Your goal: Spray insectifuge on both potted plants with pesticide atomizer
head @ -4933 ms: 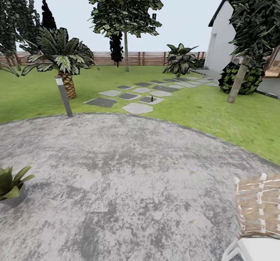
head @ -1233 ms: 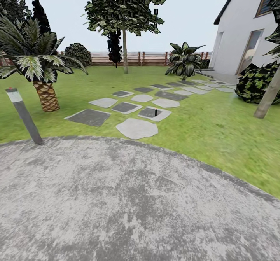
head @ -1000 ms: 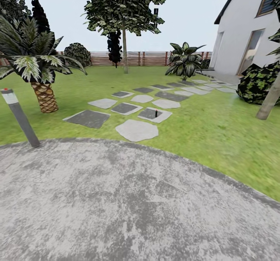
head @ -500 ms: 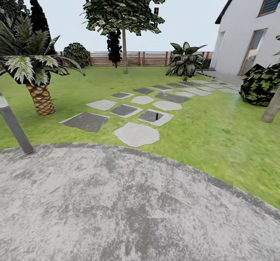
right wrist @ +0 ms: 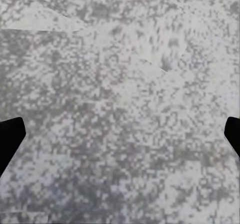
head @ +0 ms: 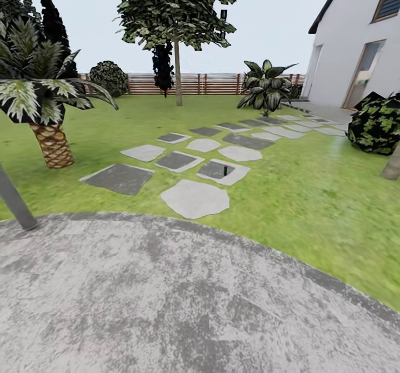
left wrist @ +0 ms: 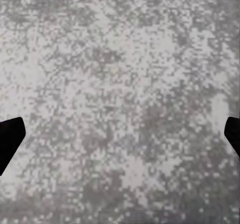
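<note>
Closer now: camera advanced across patio [head: 183, 301] toward lawn, post [head: 14, 200] sliding to frame's left edge. Atomizer [head: 225, 169] upright on grey stepping stone [head: 222, 171], beside pale stone [head: 195, 199], well beyond patio rim. Palm [head: 41, 98] left, fence [head: 205, 83] behind, house [head: 355, 50] right. Left tool [left wrist: 120, 139] and right tool [right wrist: 120, 136] spread wide, empty, over paving.
</note>
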`<state>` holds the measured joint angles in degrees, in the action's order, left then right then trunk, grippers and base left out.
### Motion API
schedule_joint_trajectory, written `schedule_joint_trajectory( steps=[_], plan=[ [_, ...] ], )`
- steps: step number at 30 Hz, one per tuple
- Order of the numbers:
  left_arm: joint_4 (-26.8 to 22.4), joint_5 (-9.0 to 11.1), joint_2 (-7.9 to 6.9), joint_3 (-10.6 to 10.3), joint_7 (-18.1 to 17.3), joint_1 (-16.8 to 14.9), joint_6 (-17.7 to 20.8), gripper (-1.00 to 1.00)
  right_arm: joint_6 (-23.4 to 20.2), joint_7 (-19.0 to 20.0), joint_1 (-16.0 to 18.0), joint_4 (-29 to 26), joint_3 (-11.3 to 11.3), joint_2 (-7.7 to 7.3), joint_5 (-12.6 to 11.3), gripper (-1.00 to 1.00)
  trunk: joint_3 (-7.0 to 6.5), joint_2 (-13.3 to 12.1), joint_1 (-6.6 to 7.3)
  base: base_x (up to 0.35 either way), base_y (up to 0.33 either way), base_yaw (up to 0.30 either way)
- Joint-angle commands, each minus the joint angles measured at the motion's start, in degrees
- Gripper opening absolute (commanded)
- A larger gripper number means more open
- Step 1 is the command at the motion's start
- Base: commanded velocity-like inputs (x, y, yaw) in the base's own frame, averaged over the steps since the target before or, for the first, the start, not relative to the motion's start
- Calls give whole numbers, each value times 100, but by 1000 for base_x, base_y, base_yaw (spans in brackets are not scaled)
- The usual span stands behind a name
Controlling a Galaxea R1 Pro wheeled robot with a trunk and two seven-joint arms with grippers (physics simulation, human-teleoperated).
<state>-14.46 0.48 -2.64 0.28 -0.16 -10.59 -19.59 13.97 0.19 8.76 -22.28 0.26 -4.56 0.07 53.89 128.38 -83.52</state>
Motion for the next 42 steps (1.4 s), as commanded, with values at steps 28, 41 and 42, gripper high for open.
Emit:
schedule_joint_trajectory(
  steps=[28,41,42],
  plan=[
    [5,5,0,2,-2,-4,-19,100,220,-27,3,13,0,-1,11,100,5,2,-2,337,0,0],
    [5,5,0,3,-2,-4,-19,100,220,-27,3,13,0,-1,11,100,5,2,-2,337,0,0],
    [5,5,0,3,-2,-4,-19,100,220,-27,3,13,0,-1,11,100,5,2,-2,337,0,0]
  ],
)
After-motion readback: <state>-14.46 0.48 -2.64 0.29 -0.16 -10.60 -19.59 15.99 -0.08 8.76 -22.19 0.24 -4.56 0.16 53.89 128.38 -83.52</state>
